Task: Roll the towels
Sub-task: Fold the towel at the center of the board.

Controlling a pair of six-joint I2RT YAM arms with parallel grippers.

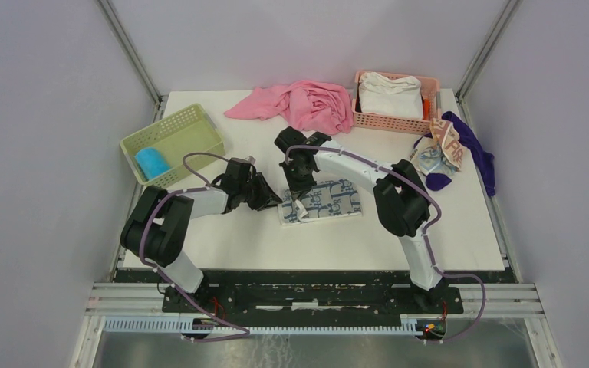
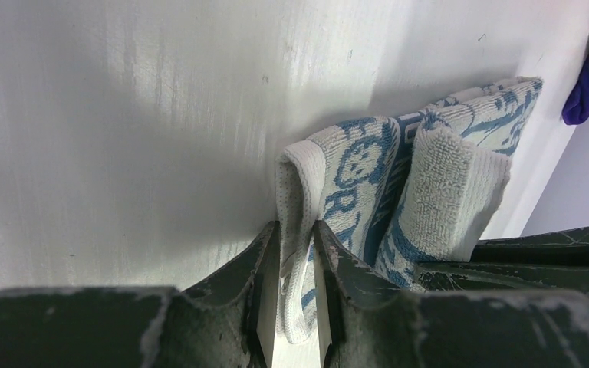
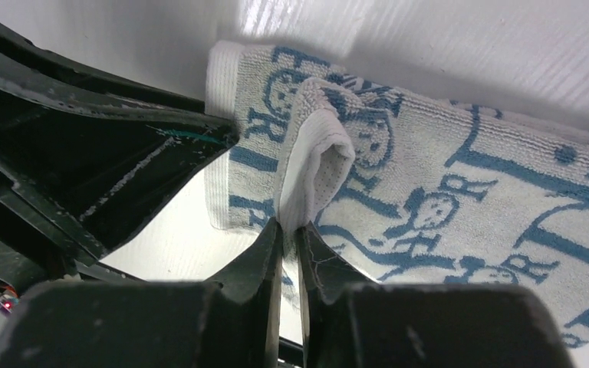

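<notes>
The left end effector and the right end effector each pinch a thin fold at one end of the white terry towel with dark blue print, mid-desk. If either fold slips free, the roll could start crooked or loose. The towel lies flat, with that end curled up.

pink cloth: far centre | green basket: left | pink basket: holds white cloth

1 fixed camera looks steeply down from behind the arm bases over the whole white tabletop. 2 wrist cameras, very close to the white blue-printed terry towel, face its raised left end, shared by all 3 views.
</notes>
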